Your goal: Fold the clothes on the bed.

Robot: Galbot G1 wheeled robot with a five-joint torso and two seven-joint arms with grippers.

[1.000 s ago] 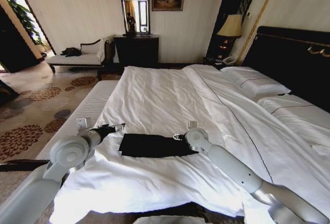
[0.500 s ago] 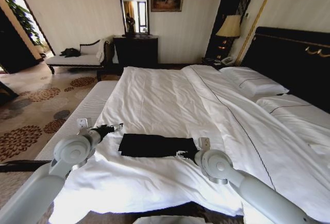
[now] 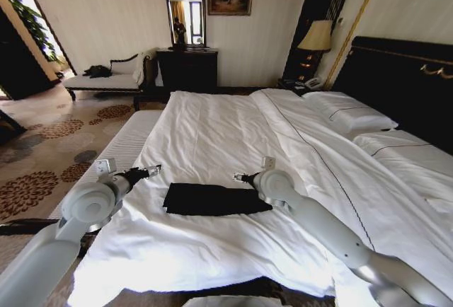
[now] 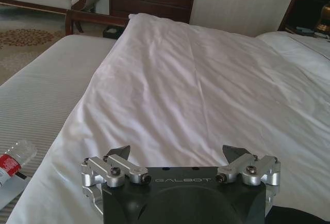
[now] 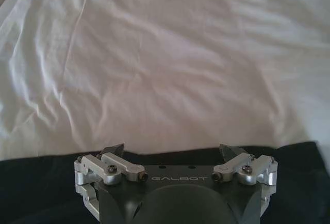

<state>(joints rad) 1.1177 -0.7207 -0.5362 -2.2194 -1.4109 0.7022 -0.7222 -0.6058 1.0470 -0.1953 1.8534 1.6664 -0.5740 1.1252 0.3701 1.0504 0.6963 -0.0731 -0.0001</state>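
From the head camera, a large bed [image 3: 233,130] with a white duvet [image 3: 212,144] fills the middle of the room, its pillows [image 3: 350,112] toward two o'clock against a dark headboard [image 3: 403,73]. A black T-shirt [image 3: 212,199], folded into a flat, wide rectangle, lies on the duvet near the foot of the bed, toward six o'clock. The left gripper [image 3: 150,171] sits at the shirt's ten o'clock, just off its left end, and the right gripper [image 3: 239,177] sits at the shirt's one o'clock, by its far right corner. From the left wrist camera, the left gripper [image 4: 178,152] has its two dark fingertips [image 4: 119,152] spread wide apart with nothing between them, above bare white duvet; a small plastic bottle [image 4: 14,160] with a red label lies on a ribbed white bench [image 4: 36,105] beside the bed. From the right wrist camera, the right gripper [image 5: 172,150] also has its fingertips [image 5: 114,148] spread wide and empty, directly above the far edge of the black shirt [image 5: 41,182], with wrinkled white duvet [image 5: 165,64] beyond.
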